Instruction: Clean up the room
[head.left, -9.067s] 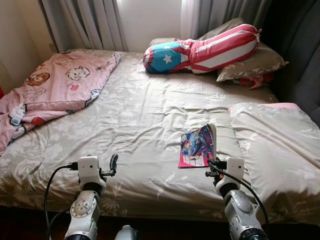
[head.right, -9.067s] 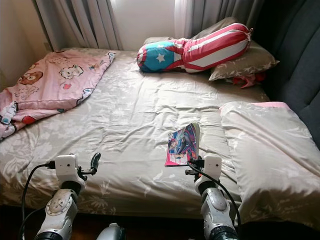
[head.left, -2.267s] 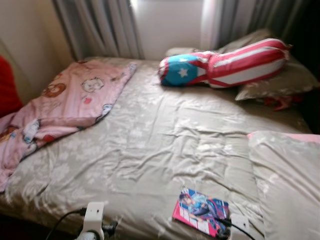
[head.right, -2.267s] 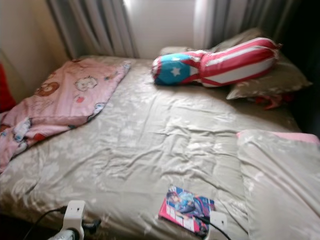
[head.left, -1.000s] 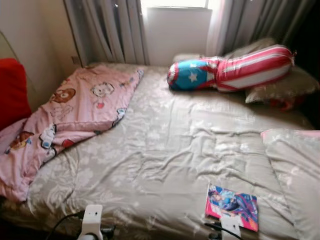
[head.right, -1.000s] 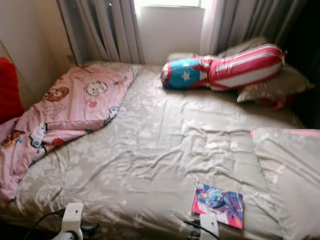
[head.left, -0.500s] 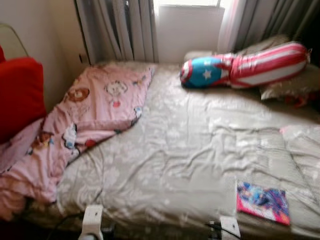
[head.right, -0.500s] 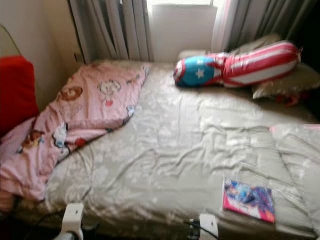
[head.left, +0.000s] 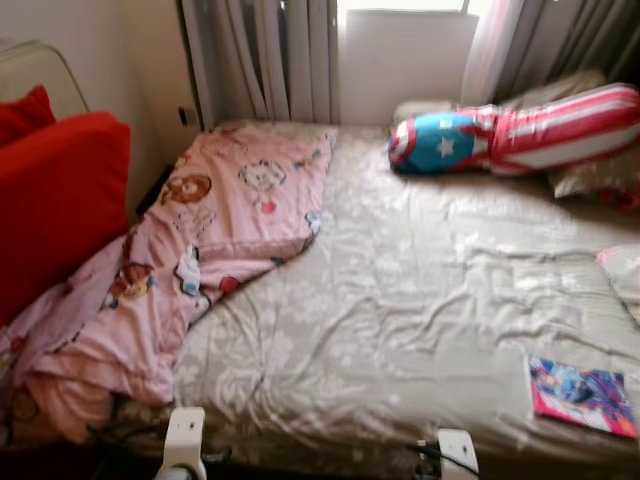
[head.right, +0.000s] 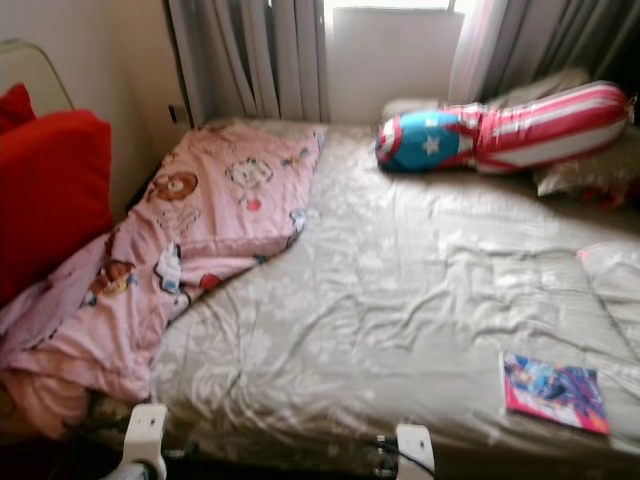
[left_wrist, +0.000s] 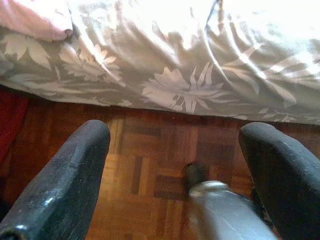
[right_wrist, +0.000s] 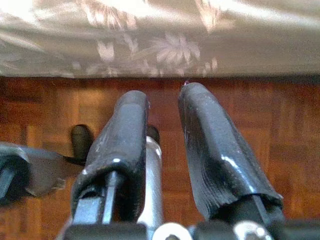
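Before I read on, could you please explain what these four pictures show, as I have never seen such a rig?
This is a walking humanoid robot with two arms. The two wide pictures come from its head camera, looking down at a bed. On it lie a pink blanket, a star-and-stripes pillow and a book; a red cushion stands to the left. The other two pictures come from wrist cameras looking along the black fingers. The left gripper is open, the right gripper is nearly closed; both hang over the wood floor by the bed's edge. Nothing is held.
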